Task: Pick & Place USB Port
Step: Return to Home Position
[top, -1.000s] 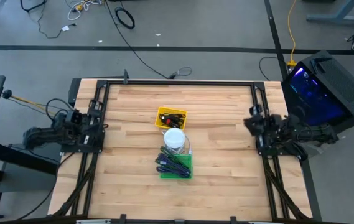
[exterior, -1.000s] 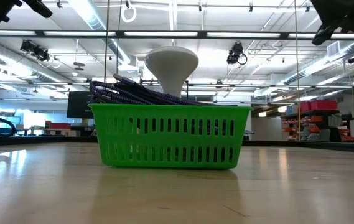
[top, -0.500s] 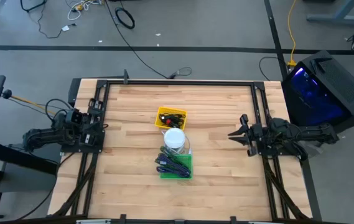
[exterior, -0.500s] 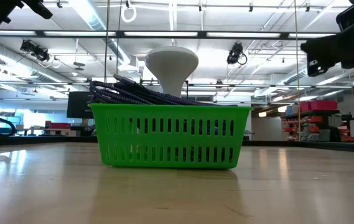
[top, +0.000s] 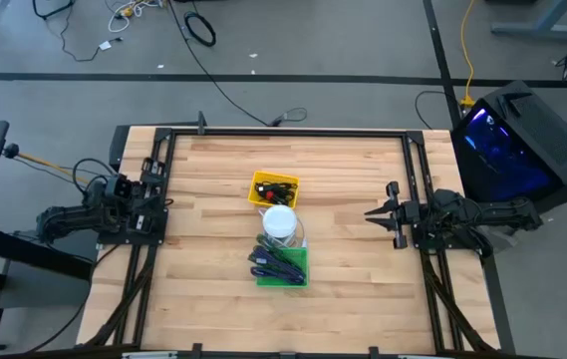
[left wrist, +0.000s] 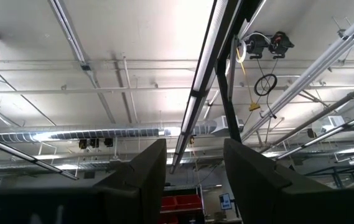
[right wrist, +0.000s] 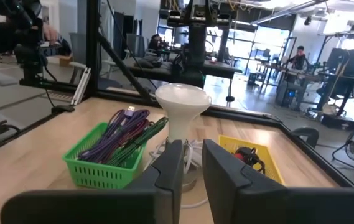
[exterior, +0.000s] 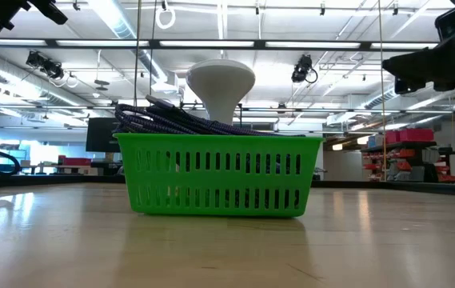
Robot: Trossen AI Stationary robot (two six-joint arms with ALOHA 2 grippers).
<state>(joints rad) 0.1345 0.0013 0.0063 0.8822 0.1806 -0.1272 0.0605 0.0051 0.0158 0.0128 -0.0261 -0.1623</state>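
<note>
The USB port (top: 276,187) lies among purple and green cables in a green basket near the table's middle; it shows in the right wrist view too (right wrist: 246,155). My right gripper (top: 371,214) hovers over the table's right part, level, pointing toward the table's left edge, open by a narrow gap (right wrist: 192,168) and empty. The basket is well off to its left. My left gripper (top: 159,204) rests at the left edge, pointing up at the ceiling, open (left wrist: 195,180).
A white funnel-shaped lamp (top: 280,221) stands just nearer than a yellow tray. Nearer still is the green basket (top: 301,269) of purple and green cables (right wrist: 127,127). Black frame rails (top: 415,179) run along the table's sides. Bare wood lies between my right gripper and the middle.
My right gripper has swung out from the right rail toward the table's left edge, come down, and turned level toward the middle objects. Most of this happened in the first half second; since then it has barely moved.
</note>
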